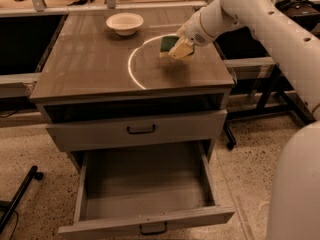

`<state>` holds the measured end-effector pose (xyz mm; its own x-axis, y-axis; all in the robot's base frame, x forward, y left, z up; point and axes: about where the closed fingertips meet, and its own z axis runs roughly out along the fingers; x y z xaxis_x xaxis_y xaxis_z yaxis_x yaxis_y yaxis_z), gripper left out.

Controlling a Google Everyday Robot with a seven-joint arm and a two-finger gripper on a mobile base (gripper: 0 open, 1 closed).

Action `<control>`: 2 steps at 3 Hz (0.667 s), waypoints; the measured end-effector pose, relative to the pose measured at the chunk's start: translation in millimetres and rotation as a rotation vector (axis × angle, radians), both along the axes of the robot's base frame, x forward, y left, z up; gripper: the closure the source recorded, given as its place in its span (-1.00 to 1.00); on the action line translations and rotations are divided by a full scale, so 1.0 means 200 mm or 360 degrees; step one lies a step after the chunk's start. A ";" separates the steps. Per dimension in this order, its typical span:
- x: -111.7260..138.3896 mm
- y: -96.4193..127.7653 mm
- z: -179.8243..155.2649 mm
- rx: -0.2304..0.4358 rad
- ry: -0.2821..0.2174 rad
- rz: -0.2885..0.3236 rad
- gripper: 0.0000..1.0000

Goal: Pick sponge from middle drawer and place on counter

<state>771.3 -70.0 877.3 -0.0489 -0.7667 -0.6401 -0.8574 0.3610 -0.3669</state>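
The sponge [168,43], dark green on top with a pale yellow layer, is in my gripper [176,48] just above the counter [90,64], over the right part of the white arc [131,64]. The gripper is opening around the sponge and comes in from the upper right on my white arm [240,9]. The middle drawer [145,189] stands pulled open below, grey and with nothing in it, its dark bar handle [153,229] at the front edge. The drawer above it [137,129] is shut.
A white bowl [124,23] stands at the back left of the counter. Dark side tables flank the cabinet at left [20,39] and right [260,54]. A black leg [20,196] lies on the speckled floor at lower left.
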 end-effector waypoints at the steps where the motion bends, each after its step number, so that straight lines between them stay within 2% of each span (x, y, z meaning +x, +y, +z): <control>1: 0.00 0.00 0.01 -0.0028 -0.0003 0.0018 -1.00; 2: -0.06 -0.02 0.08 -0.0027 -0.0022 0.0075 -1.00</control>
